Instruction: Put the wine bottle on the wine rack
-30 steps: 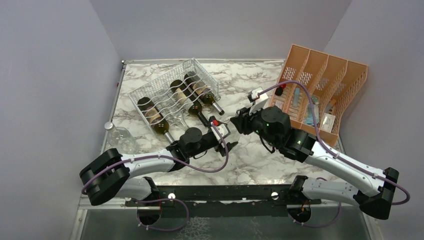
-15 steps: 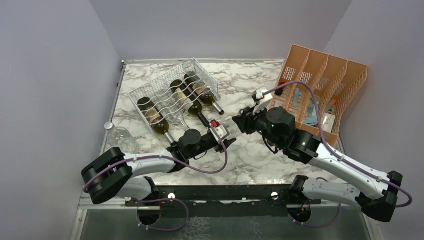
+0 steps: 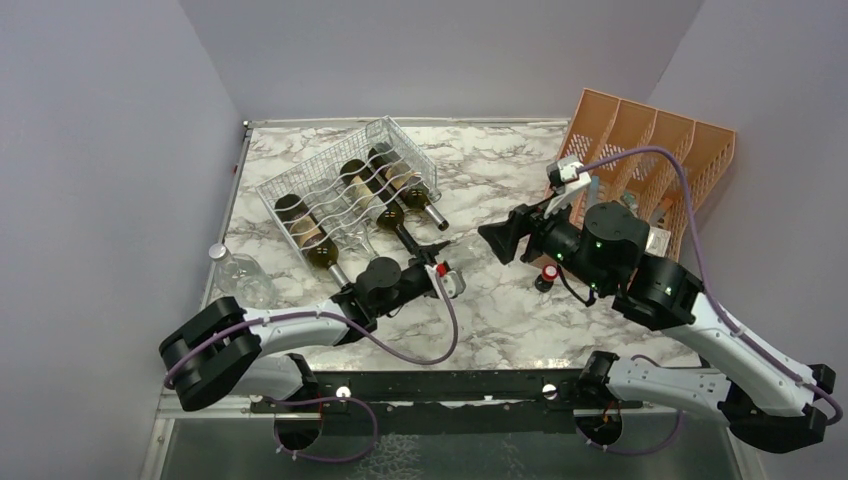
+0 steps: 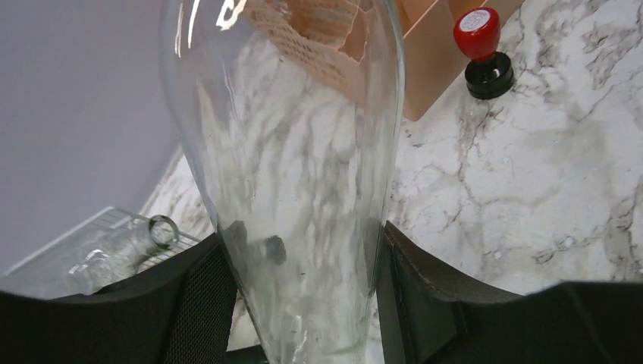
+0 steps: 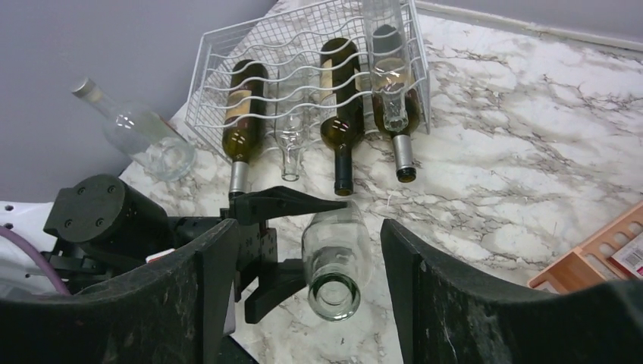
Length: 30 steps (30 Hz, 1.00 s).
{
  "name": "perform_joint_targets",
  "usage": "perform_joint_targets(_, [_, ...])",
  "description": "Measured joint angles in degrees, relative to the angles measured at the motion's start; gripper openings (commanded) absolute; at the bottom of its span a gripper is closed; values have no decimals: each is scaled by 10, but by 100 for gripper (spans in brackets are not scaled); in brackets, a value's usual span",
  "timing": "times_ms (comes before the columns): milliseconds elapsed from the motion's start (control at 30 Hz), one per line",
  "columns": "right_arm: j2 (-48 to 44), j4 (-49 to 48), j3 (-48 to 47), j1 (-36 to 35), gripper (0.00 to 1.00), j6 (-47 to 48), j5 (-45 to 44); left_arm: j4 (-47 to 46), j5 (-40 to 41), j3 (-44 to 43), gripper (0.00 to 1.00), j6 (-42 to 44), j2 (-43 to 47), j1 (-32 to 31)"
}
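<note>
Clamped on the clear wine bottle [image 4: 288,114] with fingers of the left gripper [image 4: 303,303]. Just backed away with the right gripper [image 3: 497,238], fingers wide apart, holding nothing. Looks handed over; next, over to the wine rack [image 5: 303,61], off to the side of the left fingers.

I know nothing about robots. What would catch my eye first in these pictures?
A clear glass bottle is clamped in the left gripper mid-scene, one end pointing toward the right gripper, which hangs open to its right. At the far left, the wire wine rack cradles several bottles lying down, some dark and some clear. An orange file organizer stands at the far right.
</note>
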<state>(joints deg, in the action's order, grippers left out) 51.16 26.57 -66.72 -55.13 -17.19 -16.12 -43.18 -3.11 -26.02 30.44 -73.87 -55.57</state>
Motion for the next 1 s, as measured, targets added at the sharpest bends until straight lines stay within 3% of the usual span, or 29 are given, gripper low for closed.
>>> perform_joint_targets(567, [75,156,-36,0,72,16,95,1,10,49,0,310,66,-45])
perform_joint_targets(1000, [130,159,1,0,72,16,175,2,49,56,0,409,72,-58])
